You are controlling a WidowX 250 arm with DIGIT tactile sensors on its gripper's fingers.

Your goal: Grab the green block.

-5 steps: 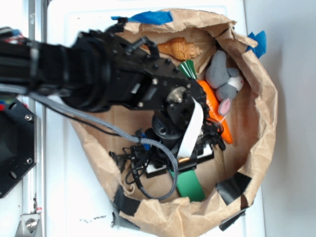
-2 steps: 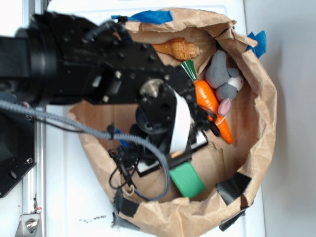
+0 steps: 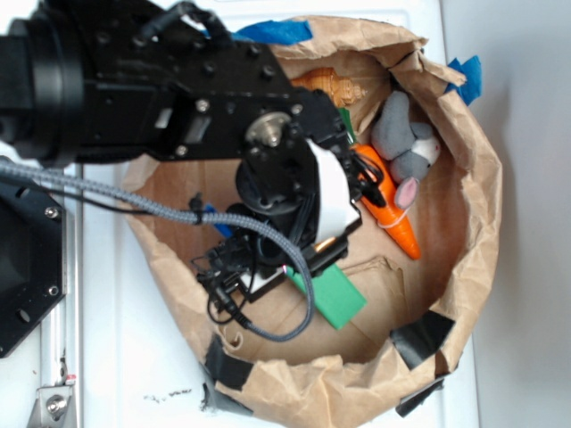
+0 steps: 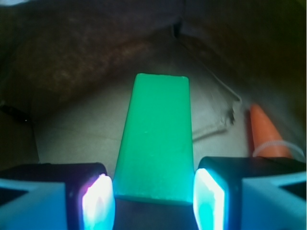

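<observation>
The crumpled paper bag wall (image 3: 473, 205) is ringing the whole working area, closing it in on every side but the top. The claw (image 4: 153, 199) is sitting low inside it with the green block (image 4: 156, 143) between its pads (image 4: 98, 203), and bare paper floor is lying open ahead of and beside the block. To one side the toy carrot (image 3: 388, 205) and the grey plush mouse (image 3: 406, 147) are crowding the wall, near the arm. A looped grey cable (image 3: 268, 267) is hanging across the floor beside the claw.
</observation>
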